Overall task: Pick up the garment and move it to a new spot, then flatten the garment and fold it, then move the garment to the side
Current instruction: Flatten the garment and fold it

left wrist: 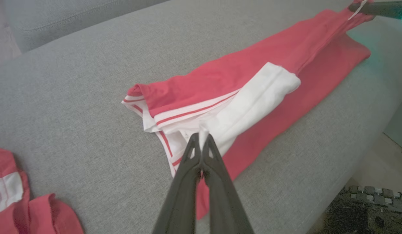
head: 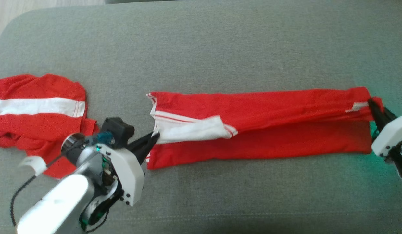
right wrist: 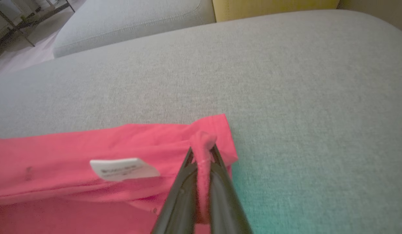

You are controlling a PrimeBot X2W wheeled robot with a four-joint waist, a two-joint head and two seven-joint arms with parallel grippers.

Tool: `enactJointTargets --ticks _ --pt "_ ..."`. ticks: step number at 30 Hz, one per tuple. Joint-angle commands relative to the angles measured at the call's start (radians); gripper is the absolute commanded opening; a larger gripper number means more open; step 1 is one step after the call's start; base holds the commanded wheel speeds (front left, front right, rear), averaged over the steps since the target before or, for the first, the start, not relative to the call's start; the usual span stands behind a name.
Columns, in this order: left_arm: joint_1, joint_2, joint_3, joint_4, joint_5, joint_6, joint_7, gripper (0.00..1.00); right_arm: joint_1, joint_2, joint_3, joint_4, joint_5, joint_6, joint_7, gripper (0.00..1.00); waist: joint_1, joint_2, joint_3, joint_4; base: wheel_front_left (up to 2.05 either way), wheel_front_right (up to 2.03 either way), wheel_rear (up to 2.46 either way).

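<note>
left gripper (head: 154,135): clenched on the white edge at the near end of the garment (head: 269,123); only a thin bit of cloth sits between the tips.
right gripper (head: 371,104): clamped on a bunched red corner at the far end, with cloth wedged between its fingers.
garment position: stretched long and flat between the two grippers on the grey cushion (head: 201,48), partly folded lengthwise.
risk, slip: the left pinch looks shallow, so a pull along the length could tug the white edge free.
risk, layers: either grip may hold the top layer only, and a lift would then open the fold.
risk, sleeve: the white sleeve (head: 191,130), held by its edge in the left tips, lies on top and could flop out or crease.
risk, overpull: with the grippers pulling apart the cloth may stretch or skew.
care label (right wrist: 123,169): beside the right tips, lying free.
second garment (head: 35,107): crumpled behind and beside the left arm, close to it; the arm could snag or drag it.
obstruction: only the second garment lies on the cushion beyond the grippers, on the left; I judge the path otherwise clear.
</note>
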Motion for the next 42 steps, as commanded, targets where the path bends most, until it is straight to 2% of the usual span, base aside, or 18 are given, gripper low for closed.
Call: enactJointTargets --ticks 1,4,5,6,7,8,9,10,11,12,16,21,27,30,32,36,40,42 --pt "-0.031 0.033 0.04 -0.015 0.017 0.002 -0.004 0.0 0.022 -0.047 0.001 -0.024 0.003 -0.001 0.007 0.0 0.0 0.0 -0.003 -0.007 0.0 0.0 0.0" --pt "-0.028 0.021 0.02 0.015 0.031 -0.003 -0.015 0.0 0.04 -0.052 -0.005 -0.039 -0.005 -0.001 0.038 0.0 0.0 0.0 -0.008 -0.016 0.0 0.0 0.0" --pt "-0.028 0.015 0.015 0.025 0.033 -0.005 -0.019 0.0 0.046 -0.054 -0.006 -0.041 -0.012 -0.001 0.049 0.23 0.0 0.0 -0.009 -0.018 0.0 0.0 0.0" --pt "-0.028 0.01 0.009 0.037 0.035 -0.008 -0.023 0.0 0.051 -0.054 -0.007 -0.042 -0.018 -0.001 0.06 0.68 0.0 0.0 -0.011 -0.02 0.0 0.0 0.0" --pt "-0.029 0.007 0.003 0.05 0.04 -0.011 -0.025 0.0 0.056 -0.052 -0.011 -0.039 -0.022 -0.001 0.074 1.0 0.0 0.0 -0.013 -0.023 0.0 0.0 0.0" --pt "-0.03 0.006 -0.004 0.062 0.047 -0.014 -0.026 0.22 0.062 -0.052 -0.013 -0.038 -0.027 -0.001 0.087 1.0 0.0 0.0 -0.015 -0.025 0.0 0.0 0.0" --pt "-0.03 0.005 -0.01 0.073 0.052 -0.015 -0.028 0.37 0.068 -0.051 -0.017 -0.034 -0.032 -0.001 0.102 1.0 0.0 0.0 -0.018 -0.028 0.0 0.0 0.0" --pt "-0.028 0.003 -0.013 0.083 0.053 -0.016 -0.031 0.45 0.071 -0.051 -0.024 -0.028 -0.04 -0.001 0.113 1.0 0.0 0.0 -0.02 -0.03 0.0 0.0 0.0" --pt "-0.025 0.003 -0.015 0.094 0.053 -0.015 -0.032 0.76 0.074 -0.051 -0.031 -0.019 -0.05 -0.001 0.124 1.0 0.0 0.0 -0.023 -0.032 0.0 0.0 0.0" --pt "-0.024 0.003 -0.015 0.104 0.056 -0.011 -0.037 1.0 0.077 -0.049 -0.036 -0.014 -0.06 -0.001 0.136 1.0 0.0 0.0 -0.025 -0.033 0.0 0.0 0.0" --pt "-0.019 -0.004 -0.003 0.136 0.075 0.021 -0.081 1.0 0.08 -0.035 -0.083 -0.013 -0.085 -0.001 0.149 1.0 0.0 0.0 -0.037 -0.036 0.0 0.0 0.0" --pt "0.003 -0.055 0.069 0.14 0.014 0.073 -0.174 1.0 0.078 0.004 -0.184 -0.052 -0.125 -0.001 0.043 1.0 0.0 0.0 -0.058 -0.036 0.0 0.0 0.0" --pt "0.028 -0.122 0.207 0.134 -0.056 0.139 -0.38 1.0 0.119 0.074 -0.305 -0.144 -0.18 -0.001 -0.113 1.0 0.0 0.0 -0.089 -0.025 0.0 0.0 0.0" --pt "0.051 -0.163 0.261 0.14 -0.084 0.155 -0.471 1.0 0.158 0.101 -0.359 -0.192 -0.222 -0.001 -0.159 1.0 0.0 0.0 -0.101 -0.019 0.0 0.0 0.0" --pt "0.065 -0.185 0.286 0.148 -0.065 0.169 -0.503 1.0 0.189 0.122 -0.399 -0.223 -0.248 -0.001 -0.177 1.0 0.0 0.0 -0.107 -0.015 0.0 0.0 0.0" --pt "0.103 -0.241 0.325 0.152 -0.027 0.171 -0.518 1.0 0.237 0.15 -0.455 -0.264 -0.311 -0.001 -0.191 1.0 0.0 0.0 -0.11 -0.008 0.0 0.0 0.0" --pt "0.161 -0.324 0.435 0.076 0.145 0.16 -0.519 1.0 0.29 0.201 -0.539 -0.307 -0.4 -0.001 -0.198 1.0 0.0 0.0 -0.096 -0.003 0.0 0.0 0.0" --pt "0.202 -0.377 0.489 0.06 0.192 0.139 -0.519 1.0 0.309 0.225 -0.572 -0.327 -0.45 -0.001 -0.199 1.0 0.0 0.0 -0.089 0.0 0.0 0.0 0.0"
